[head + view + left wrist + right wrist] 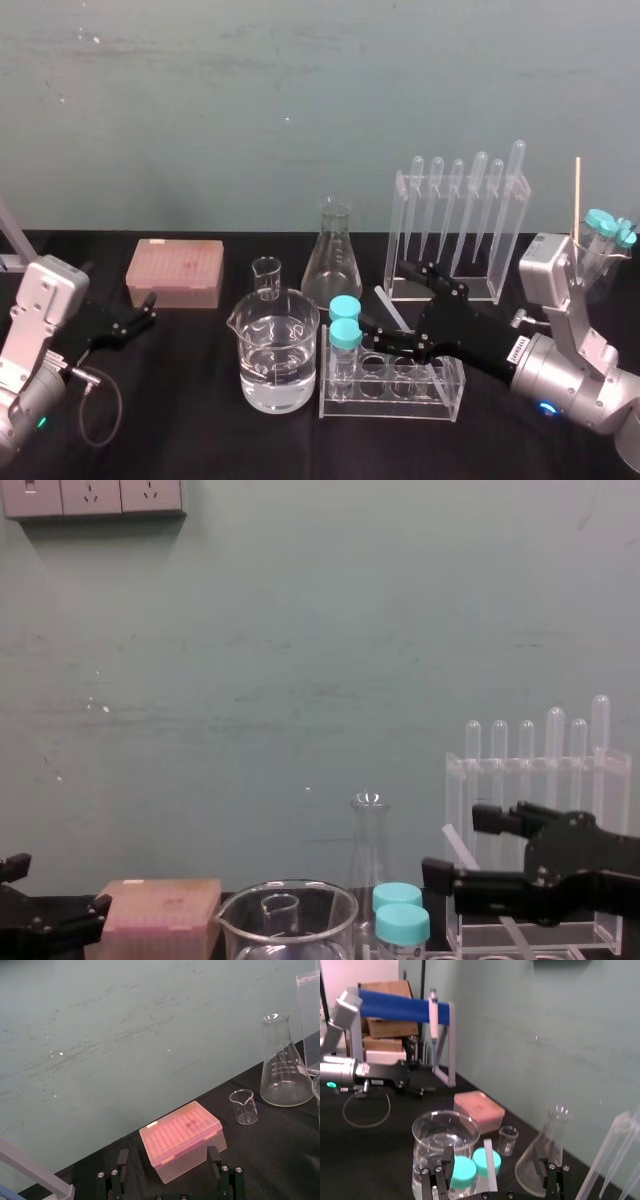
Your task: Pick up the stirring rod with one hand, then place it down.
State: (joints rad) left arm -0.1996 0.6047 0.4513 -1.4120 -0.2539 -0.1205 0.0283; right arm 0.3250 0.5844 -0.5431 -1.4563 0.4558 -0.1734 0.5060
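Right of the bench's middle, just behind the tube rack, my right gripper stands with fingers spread wide and the stirring rod unclamped between them. Risk noted: if I close off-centre, the thin rod may skid out toward the flask. My left gripper idles, also spread, near the left edge.

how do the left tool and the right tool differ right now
The left tool sits far to the left, near the pink box; the right tool reaches to the middle, just beyond the tube rack. The left tool has nothing between its fingers; the right tool has the stirring rod between its fingers, not gripped. Both are black and open.
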